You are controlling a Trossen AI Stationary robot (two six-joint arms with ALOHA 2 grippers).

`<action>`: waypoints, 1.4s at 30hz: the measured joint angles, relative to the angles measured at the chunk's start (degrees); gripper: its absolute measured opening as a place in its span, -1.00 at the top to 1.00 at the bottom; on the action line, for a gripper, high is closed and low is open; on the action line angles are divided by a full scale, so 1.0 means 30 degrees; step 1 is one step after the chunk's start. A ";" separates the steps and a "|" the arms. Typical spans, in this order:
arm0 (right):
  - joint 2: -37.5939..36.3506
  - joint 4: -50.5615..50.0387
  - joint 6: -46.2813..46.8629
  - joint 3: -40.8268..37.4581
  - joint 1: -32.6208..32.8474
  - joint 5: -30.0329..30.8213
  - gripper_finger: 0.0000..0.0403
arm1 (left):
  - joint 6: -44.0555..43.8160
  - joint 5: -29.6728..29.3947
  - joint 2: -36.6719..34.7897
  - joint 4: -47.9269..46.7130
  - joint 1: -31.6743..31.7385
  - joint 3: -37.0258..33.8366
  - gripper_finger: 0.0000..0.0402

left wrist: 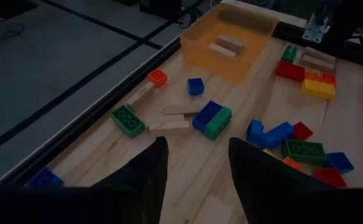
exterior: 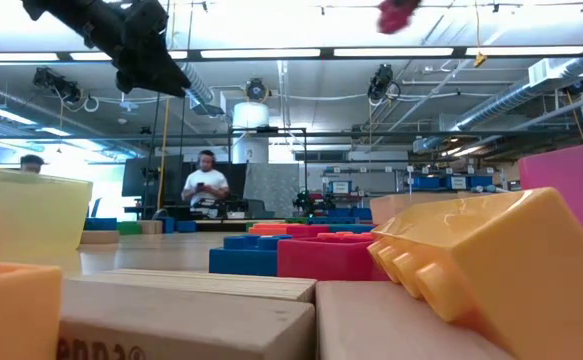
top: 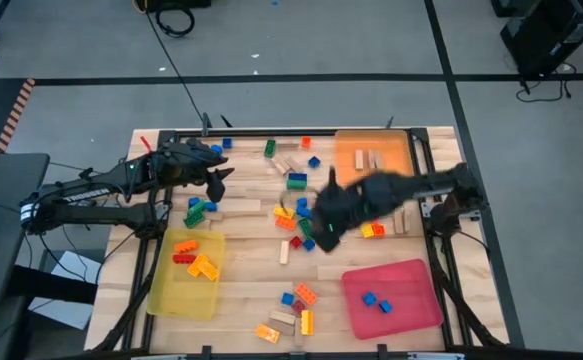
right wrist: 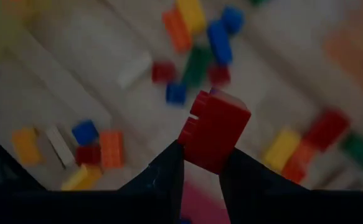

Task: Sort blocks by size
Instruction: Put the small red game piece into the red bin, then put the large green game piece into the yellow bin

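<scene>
The right wrist view shows the red block (right wrist: 215, 129) pinched between the right gripper (top: 328, 236) fingers, tilted, its long axis slanting, above the scattered blocks (top: 296, 215) mid-table, while the left gripper (top: 214, 178) hovers spread and empty near the far-left edge.

Right gripper (right wrist: 201, 163) raised above table centre, arm extended inward, fingers clamped on a red plastic brick (right wrist: 214, 130). Left gripper (left wrist: 197, 168) hovers over the table's far-left area, fingers apart, holding nothing.
</scene>
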 joint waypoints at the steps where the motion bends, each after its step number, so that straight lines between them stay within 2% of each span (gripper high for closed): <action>1: -0.0107 0.0001 0.0890 -0.0626 0.0578 -0.0017 0.51 | 0.0014 0.0000 0.0000 -0.0112 -0.0007 0.0000 0.12; 6: -0.0605 0.0119 0.5019 -0.3810 0.3268 -0.1434 0.51 | 0.0051 0.0004 0.0000 -0.0296 -0.0004 -0.0003 0.12; 11: -0.0655 0.1927 0.6910 -0.6471 0.5360 -0.3218 0.51 | 0.0073 0.0000 0.0000 -0.0244 -0.0002 -0.0007 0.12; 19: -0.0669 0.8616 0.9008 -1.1196 0.7108 -0.4940 0.51 | 0.0095 -0.0006 0.0000 -0.0204 -0.0007 -0.0007 0.12; 24: -0.0655 1.2285 0.9970 -1.3589 0.7464 -0.5162 0.51 | 0.0101 -0.0006 0.0000 -0.0197 -0.0006 -0.0007 0.12; 30: -0.0647 1.2862 1.0930 -1.4501 0.7592 -0.6034 0.45 | 0.0102 -0.0009 0.0000 -0.0197 0.0000 -0.0007 0.12; 42: -0.0647 1.2965 1.1964 -1.4272 0.7626 -0.6538 0.14 | 0.0102 -0.0022 0.0000 -0.0197 -0.0005 -0.0015 0.12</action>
